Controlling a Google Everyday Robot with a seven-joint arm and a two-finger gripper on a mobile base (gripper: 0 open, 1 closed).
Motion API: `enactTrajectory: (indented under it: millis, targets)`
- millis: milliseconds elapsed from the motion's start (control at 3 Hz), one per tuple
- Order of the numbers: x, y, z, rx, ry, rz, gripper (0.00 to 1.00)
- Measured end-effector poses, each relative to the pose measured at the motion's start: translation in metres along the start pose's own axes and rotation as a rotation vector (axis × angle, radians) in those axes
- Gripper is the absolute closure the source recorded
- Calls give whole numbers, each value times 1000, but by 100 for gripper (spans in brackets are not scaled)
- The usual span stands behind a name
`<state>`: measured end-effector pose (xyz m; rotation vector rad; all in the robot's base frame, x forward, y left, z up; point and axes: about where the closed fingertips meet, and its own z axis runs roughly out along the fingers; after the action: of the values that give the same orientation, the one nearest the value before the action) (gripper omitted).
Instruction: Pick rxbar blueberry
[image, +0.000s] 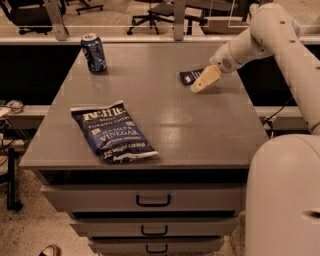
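The rxbar blueberry (188, 76) is a small flat dark-blue bar with white print, lying on the grey table (165, 120) at the far right. My gripper (202, 82), with tan fingers, hangs at the bar's right end and covers part of it. The white arm (260, 35) reaches in from the upper right.
A large dark-blue chip bag (112, 131) lies at the table's front left. A blue soda can (94, 52) stands at the far left corner. Drawers (152, 200) run below the table's front edge. Office chairs stand behind the table. The robot's white body fills the lower right.
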<state>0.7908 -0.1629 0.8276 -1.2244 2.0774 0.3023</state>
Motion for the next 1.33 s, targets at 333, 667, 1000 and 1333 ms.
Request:
enactTrajectory:
  millis: [333,667,1000,1333]
  targets:
    - [-1,3,2,-30,-3,12,38]
    - [-2,5,1,-39,-5,12,62]
    - [-4,4,-2,-39,-5,12,85]
    - [-7,4,-4,-40,-5,12,100]
